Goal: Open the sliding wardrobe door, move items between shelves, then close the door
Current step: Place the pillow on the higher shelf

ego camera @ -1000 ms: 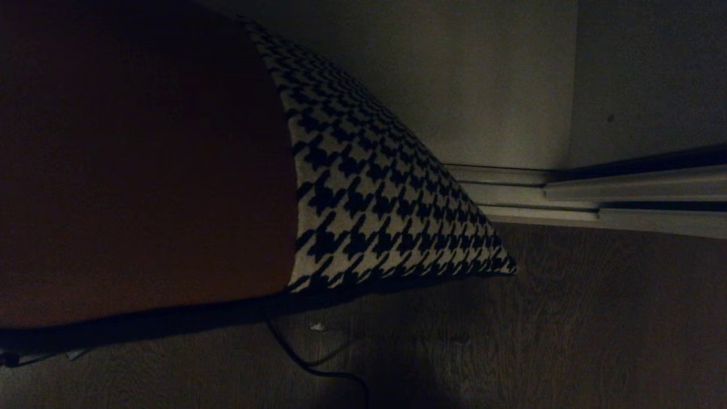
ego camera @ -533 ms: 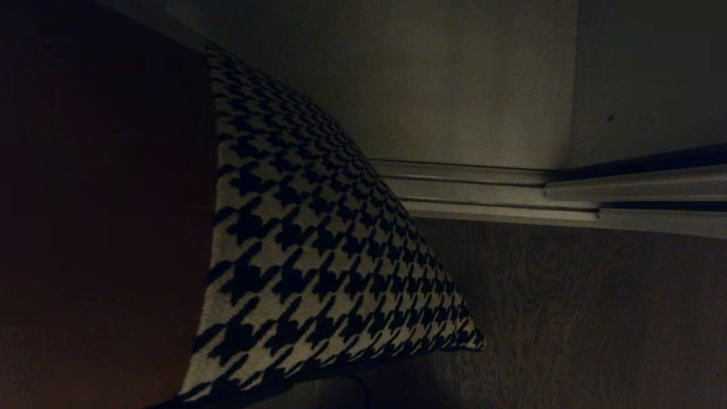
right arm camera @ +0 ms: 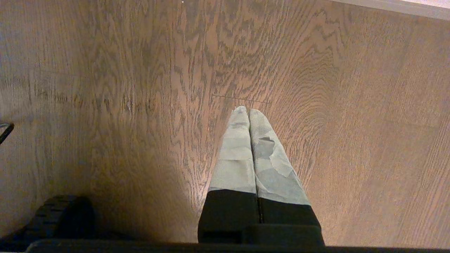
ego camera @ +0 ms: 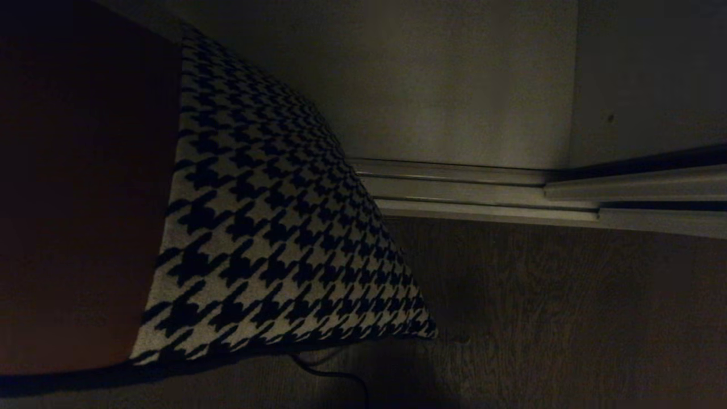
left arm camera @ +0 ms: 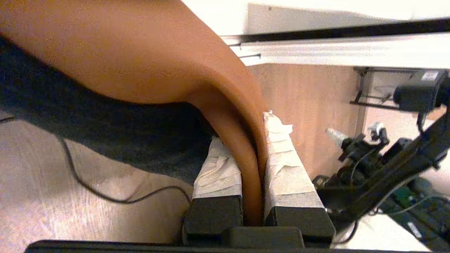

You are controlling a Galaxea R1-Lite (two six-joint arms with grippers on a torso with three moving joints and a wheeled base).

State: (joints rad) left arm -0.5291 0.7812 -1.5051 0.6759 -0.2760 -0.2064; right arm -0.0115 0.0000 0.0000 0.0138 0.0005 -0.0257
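The big cushion [ego camera: 261, 238] hangs in the air and fills the left of the head view, rust-brown on one side and black-and-white houndstooth on the other. Its pointed corner [ego camera: 426, 329] hangs over the wooden floor. My left gripper [left arm camera: 246, 128] is shut on the cushion's rust-brown edge [left arm camera: 246, 165], which runs between its taped fingers [left arm camera: 218, 172]. My right gripper [right arm camera: 248, 111] is shut and empty, pointing down at bare floor. Pale flat panels [ego camera: 454, 85] rise behind a floor track [ego camera: 483, 193]; I cannot tell which is the sliding wardrobe door. The shelves are out of view.
Wooden floor [ego camera: 568, 312] spreads in front of the track. A thin black cable [ego camera: 335, 375] lies on it under the cushion. A dark robot arm with wiring [left arm camera: 386, 165] shows beside the left gripper. A black wheel [right arm camera: 59, 214] sits near the right gripper.
The cushion has swung left and lower in the head view, uncovering more of the floor track. The track and panels have stayed in place.
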